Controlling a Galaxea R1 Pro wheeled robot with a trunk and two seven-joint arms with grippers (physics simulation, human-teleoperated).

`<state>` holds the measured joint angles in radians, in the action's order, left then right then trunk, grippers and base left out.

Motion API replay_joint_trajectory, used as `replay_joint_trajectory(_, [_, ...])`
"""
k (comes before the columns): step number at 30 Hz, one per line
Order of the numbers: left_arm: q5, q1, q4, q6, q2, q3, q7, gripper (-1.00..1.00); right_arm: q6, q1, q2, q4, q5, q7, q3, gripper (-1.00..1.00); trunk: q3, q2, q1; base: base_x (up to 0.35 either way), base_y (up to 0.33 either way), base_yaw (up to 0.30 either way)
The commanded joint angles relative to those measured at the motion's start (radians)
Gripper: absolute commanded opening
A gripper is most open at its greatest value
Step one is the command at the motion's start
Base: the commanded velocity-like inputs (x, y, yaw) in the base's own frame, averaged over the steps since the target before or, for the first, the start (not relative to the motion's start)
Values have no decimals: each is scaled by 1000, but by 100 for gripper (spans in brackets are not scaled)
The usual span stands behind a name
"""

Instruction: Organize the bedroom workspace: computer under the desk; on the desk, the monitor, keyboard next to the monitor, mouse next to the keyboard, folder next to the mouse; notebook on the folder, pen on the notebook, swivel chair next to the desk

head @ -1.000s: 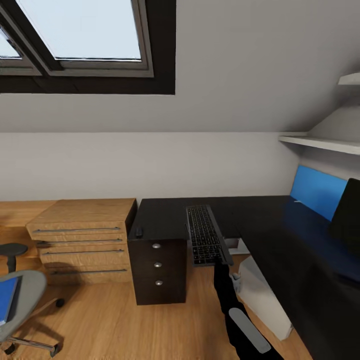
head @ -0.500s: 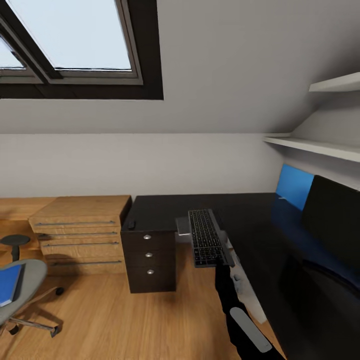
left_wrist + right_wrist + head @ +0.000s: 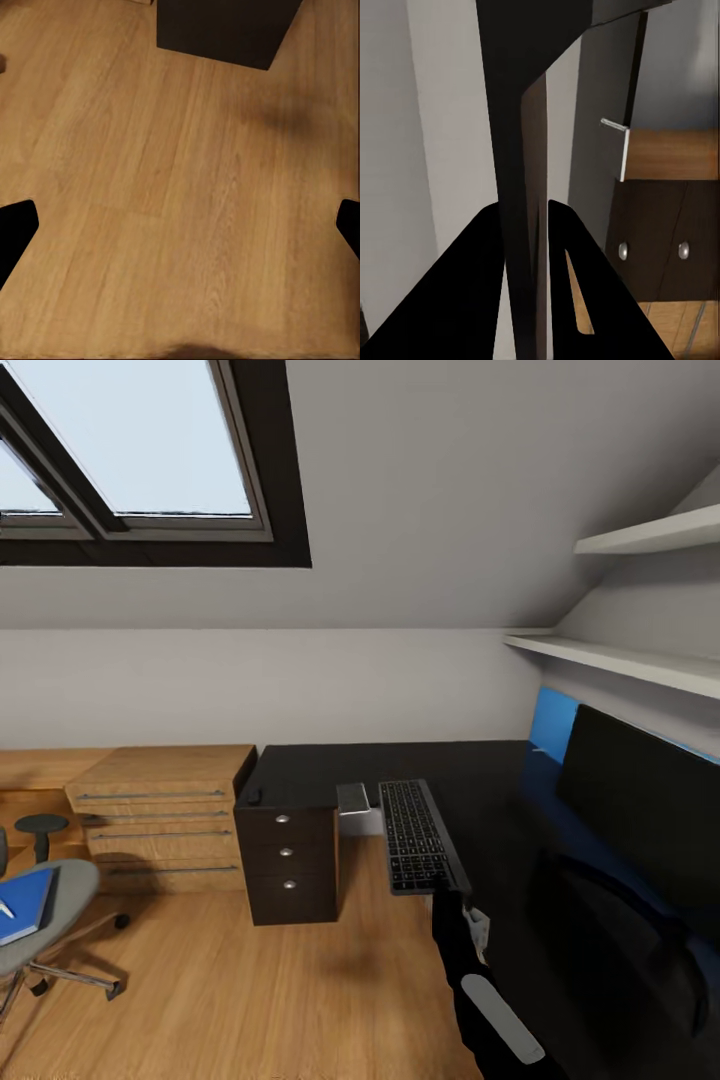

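Centre of the head view: the keyboard [image 3: 418, 847] is carried aloft by the right gripper [image 3: 447, 893], which pinches its near short edge, the board pointing away from the robot and hanging partly over the floor beside the glossy black desk [image 3: 400, 770]. The monitor [image 3: 640, 810] stands on the desk at right of frame, before the blue back panel [image 3: 548, 725]; the mouse [image 3: 256, 797], a small dark shape, appears to rest on the desk's left end above the black drawer unit [image 3: 288, 865]. At lower left the swivel chair [image 3: 45, 920] stands well apart from the desk with the blue folder [image 3: 25, 905] on its seat. The step in hand, by my judgement, is placing the keyboard beside the monitor; the next move calls for swinging it rightward over the desktop and lowering it flat. Left wrist view: the left gripper [image 3: 180, 229] is spread wide above bare plank floor [image 3: 180, 187], holding nothing. Right wrist view: both dark fingers [image 3: 472, 300] press on the keyboard's thin edge, seen end-on, with the drawer unit's knobs beyond.
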<state>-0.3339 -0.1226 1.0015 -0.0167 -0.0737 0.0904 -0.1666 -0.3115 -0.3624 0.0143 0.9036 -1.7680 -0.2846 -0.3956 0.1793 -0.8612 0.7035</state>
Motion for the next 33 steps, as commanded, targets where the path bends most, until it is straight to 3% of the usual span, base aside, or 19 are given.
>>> replay_joint_trajectory(1, [-10, 0, 2, -2, -1, 5, -8, 100, -5, -1, 0, -1, -10, -12, -3, -100, -2, 6, -4, -296, -185, 0])
replay_joint_trajectory(20, [-10, 0, 2, -2, -1, 8, -8, 100, -4, -1, 0, -4, -10, 2, 1, -100, -62, 139, -77, -297, -208, 0])
replay_joint_trajectory(33, [-11, 0, 0, -2, -1, 8, -8, 100, -2, -1, -17, -6, -11, 15, 1, -100, -102, 230, -127, -274, -239, 0])
